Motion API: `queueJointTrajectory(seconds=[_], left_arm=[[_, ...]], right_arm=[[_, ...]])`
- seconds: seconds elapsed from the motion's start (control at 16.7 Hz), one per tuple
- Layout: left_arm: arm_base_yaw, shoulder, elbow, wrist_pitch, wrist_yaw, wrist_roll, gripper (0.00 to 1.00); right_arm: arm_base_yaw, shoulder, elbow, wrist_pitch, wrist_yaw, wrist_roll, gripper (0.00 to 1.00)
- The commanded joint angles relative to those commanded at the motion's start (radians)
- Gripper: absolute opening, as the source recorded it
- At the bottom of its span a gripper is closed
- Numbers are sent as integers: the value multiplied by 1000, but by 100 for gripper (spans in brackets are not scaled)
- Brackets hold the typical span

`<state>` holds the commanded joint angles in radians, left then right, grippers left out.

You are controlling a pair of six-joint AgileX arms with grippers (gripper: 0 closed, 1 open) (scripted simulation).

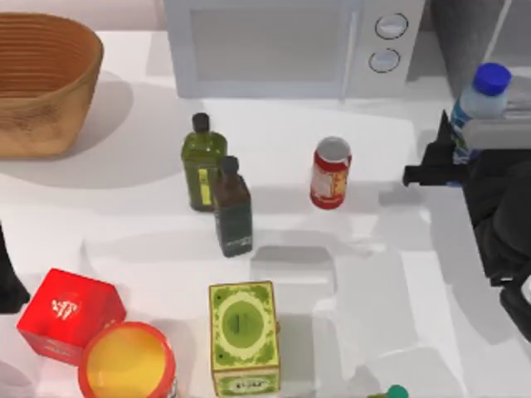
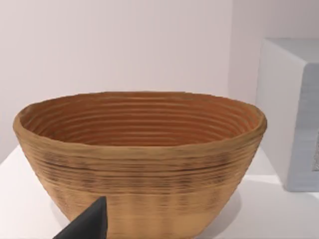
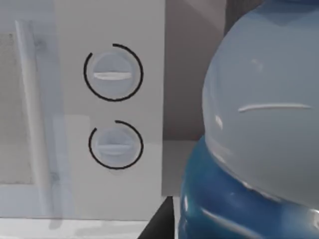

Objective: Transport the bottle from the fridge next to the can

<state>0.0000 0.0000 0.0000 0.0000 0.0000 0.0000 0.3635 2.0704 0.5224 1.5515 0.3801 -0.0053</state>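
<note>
1. Blue-capped and clear, the bottle [image 1: 479,104] stands upright at the right of the table, just right of the microwave [image 1: 282,46] and in front of the grey fridge [image 1: 477,33].
2. My right gripper [image 1: 455,153] is at the bottle's lower body. Dark fingers reach toward it from the side facing the can, and the label is partly hidden behind them.
3. In the right wrist view the bottle [image 3: 259,129] looms very close, its blue label low and its clear shoulder above, with the microwave's two knobs [image 3: 113,72] behind it. I cannot tell from these views whether the fingers are clamped on the bottle or only bracketing it.
4. The red can [image 1: 331,172] stands upright in front of the microwave, well apart from the bottle. Bare table lies between them.
5. My left arm is parked far from the microwave, on the basket's side of the table; its wrist view faces the woven basket [image 2: 139,159].
6. I judge the step in hand to be the pick-up at the fridge, with the carry not yet made.
7. The next move calls for a firm grip, a lift, then a sideways carry toward the can. The bottle should come down upright just beside the can, on the side facing the fridge, without knocking it.
</note>
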Motion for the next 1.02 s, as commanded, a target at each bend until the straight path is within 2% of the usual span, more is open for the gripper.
queueJointTrajectory(seconds=[0.48,1.02], left_arm=[[0,0,0,0,0,0,100],[0,0,0,0,0,0,100]], right_arm=[[0,0,0,0,0,0,98],[-1,0,1,0,0,0,100]])
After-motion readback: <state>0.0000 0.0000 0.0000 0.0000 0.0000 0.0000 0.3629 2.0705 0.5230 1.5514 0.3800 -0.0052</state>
